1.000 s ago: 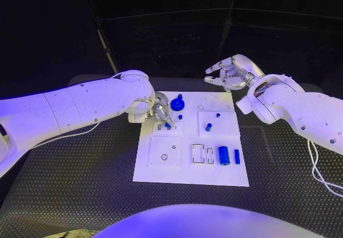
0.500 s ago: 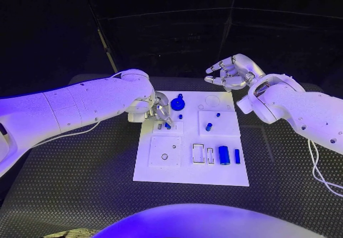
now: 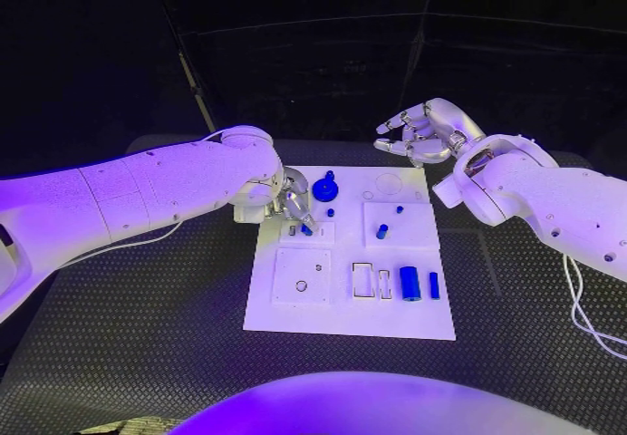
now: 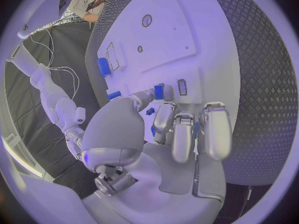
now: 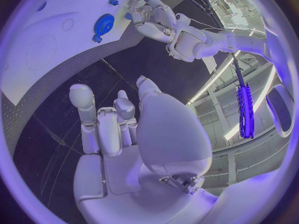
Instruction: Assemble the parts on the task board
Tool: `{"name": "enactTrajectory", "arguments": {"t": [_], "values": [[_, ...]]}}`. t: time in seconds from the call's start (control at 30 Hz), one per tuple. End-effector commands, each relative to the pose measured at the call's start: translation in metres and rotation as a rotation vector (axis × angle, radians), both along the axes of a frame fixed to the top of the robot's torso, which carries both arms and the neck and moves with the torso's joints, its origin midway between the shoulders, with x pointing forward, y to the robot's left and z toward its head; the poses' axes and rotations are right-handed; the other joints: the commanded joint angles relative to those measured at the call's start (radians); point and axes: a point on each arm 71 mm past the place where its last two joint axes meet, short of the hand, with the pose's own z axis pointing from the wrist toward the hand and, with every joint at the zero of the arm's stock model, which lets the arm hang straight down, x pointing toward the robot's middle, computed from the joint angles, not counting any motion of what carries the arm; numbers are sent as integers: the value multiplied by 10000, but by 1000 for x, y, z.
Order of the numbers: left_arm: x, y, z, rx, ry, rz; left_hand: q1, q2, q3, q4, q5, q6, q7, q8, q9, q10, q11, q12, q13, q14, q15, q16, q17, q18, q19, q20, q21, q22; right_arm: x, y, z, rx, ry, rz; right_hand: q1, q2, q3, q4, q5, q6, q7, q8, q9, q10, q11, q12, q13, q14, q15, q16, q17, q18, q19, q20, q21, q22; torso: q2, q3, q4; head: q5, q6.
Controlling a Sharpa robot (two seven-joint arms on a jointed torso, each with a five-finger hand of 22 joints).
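boards: one white board (image 3: 351, 308) on the tabletop (image 3: 144, 335) | arms: two, each with one hand, left hand (image 3: 281, 205) and right hand (image 3: 419, 134) | gears: one blue gear (image 3: 324, 190) near the board's far edge | cylinders: one large blue cylinder (image 3: 409, 284) | small blue pieces: at least five

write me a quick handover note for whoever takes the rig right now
Left hand: fingertips down at a small blue peg on the white task board; grip unclear.
Right hand: raised beyond the board's far edge, fingers curled, holding nothing.
On the board: blue round gear at the far edge, blue cylinder and thin blue bar lying loose near the front.
Left: most parts remain unplaced.
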Motion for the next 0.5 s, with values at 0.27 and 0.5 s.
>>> {"name": "enactTrajectory", "arguments": {"t": [0.27,0.5], "values": [[0,3,-4,323,123,-48,108,155,1044,-1129,36,-6,-56,40,11,40,-11,41,-12,1073,25,30,2634,-52,14,10,41,1018,0,2,1,9,-41,114,-87,12,-42,-3,63,-69,25,34,-12,-74,4,32,11,452,-29,-37,76,98,-58,1,-47,-18,3,3,-1,5,-17],[0,2,-6,389,125,-54,38,186,985,-1095,21,-6,-47,50,26,35,-3,35,-23,1073,23,30,2634,-54,18,5,43,1022,0,2,1,11,-43,122,-83,17,-50,-10,69,-65,24,42,-11,-81,3,29,3,450,-30,-47,65,98,-54,0,-50,-18,3,1,-3,-2,-41]]}}
